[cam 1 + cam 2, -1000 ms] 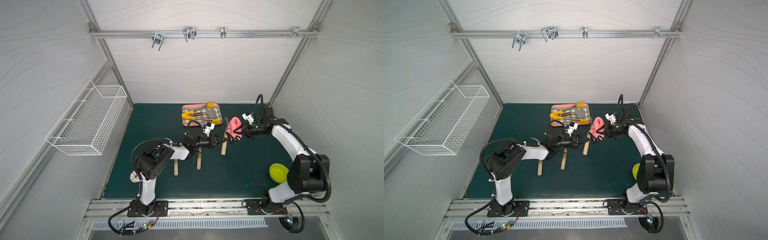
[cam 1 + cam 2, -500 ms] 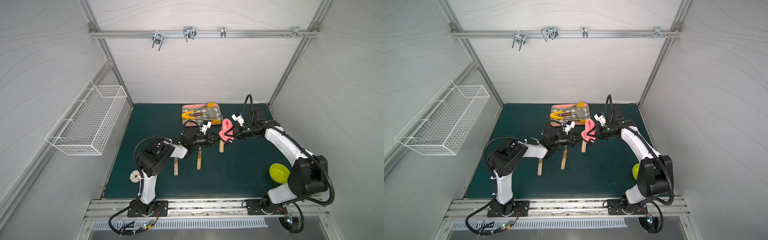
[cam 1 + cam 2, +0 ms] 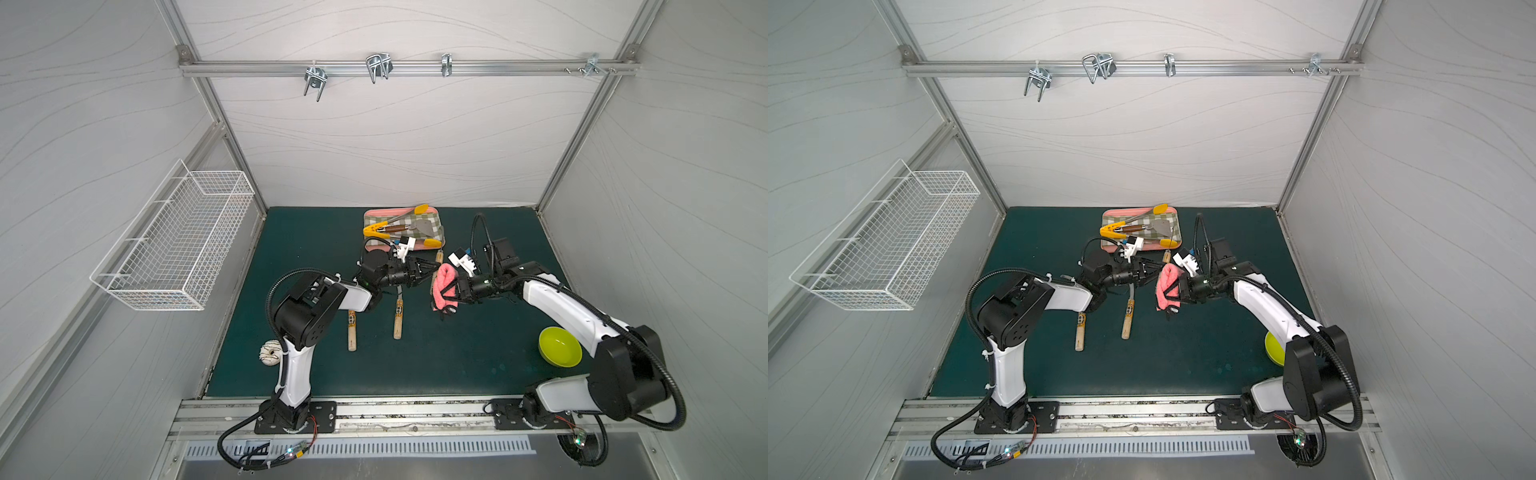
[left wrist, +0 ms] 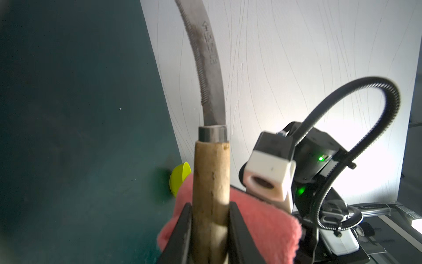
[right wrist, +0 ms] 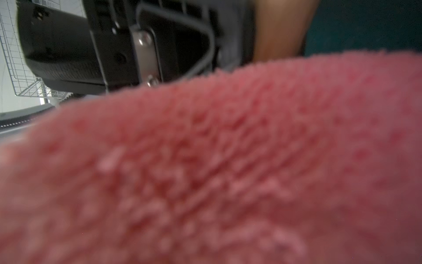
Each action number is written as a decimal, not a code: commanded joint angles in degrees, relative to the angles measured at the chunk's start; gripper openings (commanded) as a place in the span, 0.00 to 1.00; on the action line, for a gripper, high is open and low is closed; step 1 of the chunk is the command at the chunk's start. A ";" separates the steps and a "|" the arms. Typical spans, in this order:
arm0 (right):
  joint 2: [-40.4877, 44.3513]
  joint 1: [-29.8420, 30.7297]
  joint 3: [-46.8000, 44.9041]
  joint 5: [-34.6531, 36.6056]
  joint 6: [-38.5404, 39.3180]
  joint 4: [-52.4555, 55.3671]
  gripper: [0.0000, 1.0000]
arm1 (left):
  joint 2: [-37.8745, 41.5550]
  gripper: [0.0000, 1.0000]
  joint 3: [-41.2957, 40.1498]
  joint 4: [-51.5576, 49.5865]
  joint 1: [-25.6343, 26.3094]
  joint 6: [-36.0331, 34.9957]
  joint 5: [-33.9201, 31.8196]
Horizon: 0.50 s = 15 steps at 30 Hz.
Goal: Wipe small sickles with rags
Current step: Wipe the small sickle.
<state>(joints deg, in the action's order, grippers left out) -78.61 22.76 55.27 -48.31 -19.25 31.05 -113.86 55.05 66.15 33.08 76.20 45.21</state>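
My left gripper [image 4: 210, 206] is shut on the pale wooden handle of one small sickle [image 4: 211, 173], whose grey serrated blade [image 4: 209, 57] curves away beyond the fingers. In both top views this gripper [image 3: 424, 270] [image 3: 1148, 272] hovers mid-mat, with a bit of the handle [image 3: 438, 257] showing. My right gripper [image 3: 455, 291] is shut on the pink rag [image 3: 444, 286] [image 3: 1168, 286], which hangs folded against that handle. The rag [image 5: 228, 171] fills the right wrist view and hides the jaws. Two more sickles [image 3: 352, 328] [image 3: 398, 316] lie on the mat.
A pink-rimmed checked tray [image 3: 374, 216] with yellow-tipped tongs and a spatula sits at the back, close behind the grippers. A lime bowl [image 3: 560, 347] stands at front right beside the right arm. A small doughnut-shaped thing [image 3: 271, 352] lies front left. A wire basket [image 3: 178, 245] hangs on the left wall.
Both grippers have shifted left. The right one has carried the rag leftward, up against the handle of the sickle in the left gripper.
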 commanded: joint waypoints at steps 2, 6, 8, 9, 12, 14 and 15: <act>3.17 -3.25 -0.62 -3.20 -0.91 1.80 0.16 | 1.33 0.00 3.60 7.86 -0.19 2.19 -0.43; 3.43 -10.67 2.13 -3.06 -1.45 3.58 0.15 | 2.07 0.00 2.92 7.94 -0.35 2.19 -0.32; 1.78 -14.31 4.84 -2.95 -1.58 3.96 0.14 | 2.41 0.00 2.25 8.70 -0.34 2.66 -0.22; 0.68 -15.52 6.28 -3.08 -1.65 3.76 0.14 | 2.63 0.00 1.75 9.31 -0.25 3.10 -0.23; -4.45 -17.24 11.67 -4.61 -1.31 2.94 0.14 | 3.51 0.00 0.17 10.90 -0.21 4.07 -0.47; -8.73 -16.74 15.78 -6.33 -0.34 2.75 0.14 | 4.12 0.00 -0.66 11.45 0.08 4.39 -0.52; -10.40 -16.24 17.51 -6.49 0.23 3.36 0.14 | 4.32 0.00 -0.89 11.54 0.19 4.32 -0.51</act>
<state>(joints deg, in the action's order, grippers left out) -85.12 5.65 69.14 -51.62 -20.86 33.65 -112.14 54.39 70.70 33.01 78.37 44.16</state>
